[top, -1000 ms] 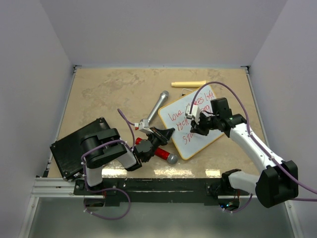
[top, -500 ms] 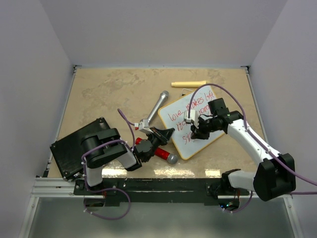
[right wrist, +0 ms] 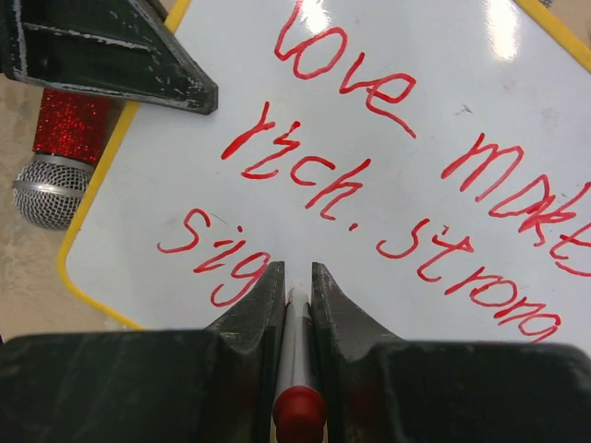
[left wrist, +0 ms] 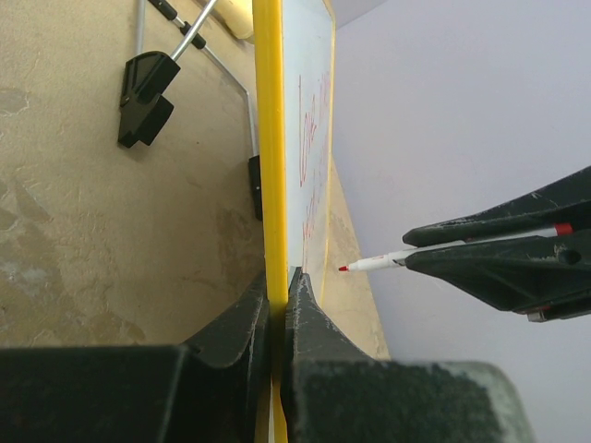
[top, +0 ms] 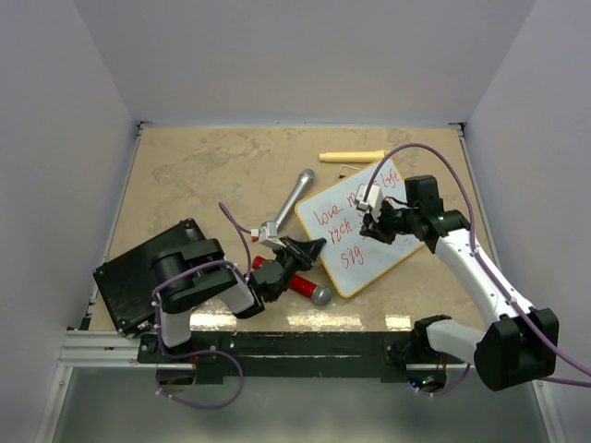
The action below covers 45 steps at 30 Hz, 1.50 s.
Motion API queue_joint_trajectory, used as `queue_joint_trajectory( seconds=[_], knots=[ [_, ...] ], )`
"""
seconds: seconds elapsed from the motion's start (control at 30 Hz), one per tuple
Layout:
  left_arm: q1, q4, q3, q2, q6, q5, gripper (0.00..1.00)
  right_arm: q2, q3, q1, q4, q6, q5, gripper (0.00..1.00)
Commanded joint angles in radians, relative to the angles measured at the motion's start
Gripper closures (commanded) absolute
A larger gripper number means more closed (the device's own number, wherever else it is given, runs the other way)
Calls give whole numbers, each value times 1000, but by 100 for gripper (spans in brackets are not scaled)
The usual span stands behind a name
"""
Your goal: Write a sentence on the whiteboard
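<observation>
— Left side?
— My left gripper point(left wrist: 277, 277) pinches the whiteboard point(top: 392, 251) by its yellow frame edge, between its fingers.
— Right side?
— My right gripper point(right wrist: 295, 269) is clamped on a marker point(right wrist: 297, 369); the sentence point(right wrist: 369, 166) lies just ahead of its tip, "sig" nearest.

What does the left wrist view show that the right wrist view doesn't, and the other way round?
Left wrist only: the whiteboard seen edge-on, the black wire feet behind it, and the marker tip apparently just off the surface. Right wrist only: the sentence readable, ending at "sig", and a red glitter microphone. Both: the board, red writing, the left gripper shut on the frame, and the right gripper shut on the marker.
</observation>
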Motion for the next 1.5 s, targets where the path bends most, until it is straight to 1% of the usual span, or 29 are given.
queue_joint_trajectory(
  seconds=[0.0,0.4,0.7,1.03,1.47],
  knots=[
    [3,177,-11,24,120,-10,100,-5,11,-8,52,36,7,100],
    [2,180,-12,22,121,-11,100,-8,0,-13,44,23,-47,100],
    [3,189,-19,24,120,-13,100,1,0,-43,25,5,-80,100],
    [3,197,-22,25,120,-11,100,-5,-9,-46,55,26,-59,100],
    [3,197,-19,28,118,-7,100,26,-3,-43,42,14,-59,100]
  ],
)
